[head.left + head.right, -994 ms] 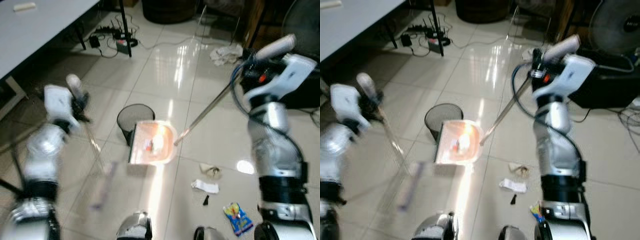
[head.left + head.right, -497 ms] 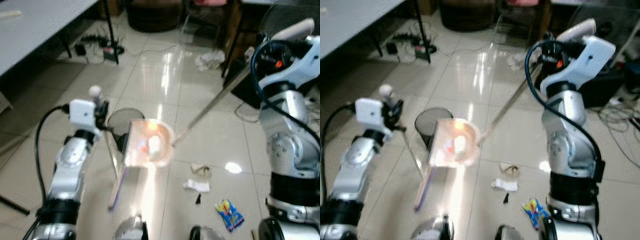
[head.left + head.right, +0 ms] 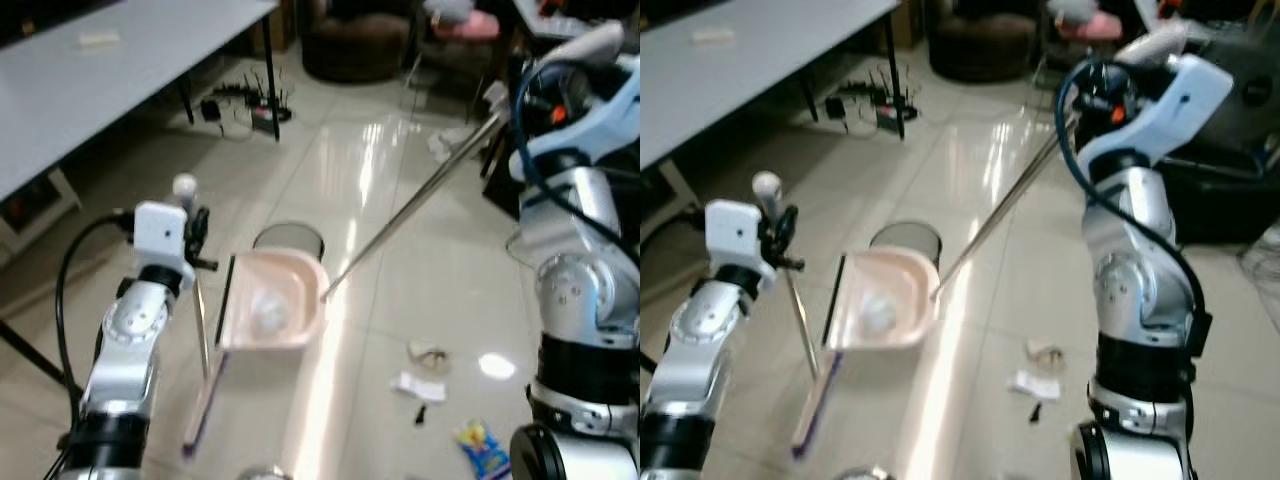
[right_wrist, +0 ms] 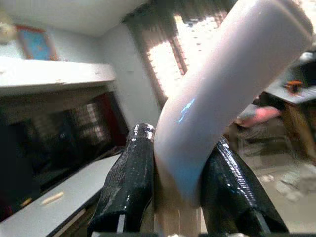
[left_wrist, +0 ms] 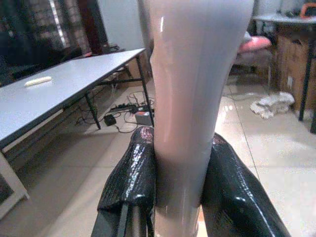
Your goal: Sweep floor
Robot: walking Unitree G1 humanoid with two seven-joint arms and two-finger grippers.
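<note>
A long grey surface (image 3: 120,60) on dark legs runs along the robot's left over the glossy pale tiled floor (image 3: 330,180), with a tangle of black cables and a power strip (image 3: 245,100) under its far end. Farther back stand a dark round seat (image 3: 350,45) and a crumpled white cloth (image 3: 450,145).

The pale pink plastic dustpan (image 3: 270,305) hangs tilted above the floor, hiding part of the black mesh wastebasket (image 3: 288,240) just behind it. Its long metal handle (image 3: 410,210) slants up to the right end effector (image 4: 173,182), whose black fingers (image 4: 128,182) are clamped on the white grip. The left end effector (image 5: 180,190) is closed around the thick pale broom handle (image 5: 197,89); the thin broom shaft (image 3: 200,320) drops to a purple-edged broom head (image 3: 200,420) low beside the dustpan.

Litter lies on the floor near the robot's right: crumpled paper (image 3: 430,353), a white scrap (image 3: 420,386), a small black bit (image 3: 421,413) and a blue and yellow wrapper (image 3: 478,445).

The wrist views give the grips close up; the head views show the floor.
</note>
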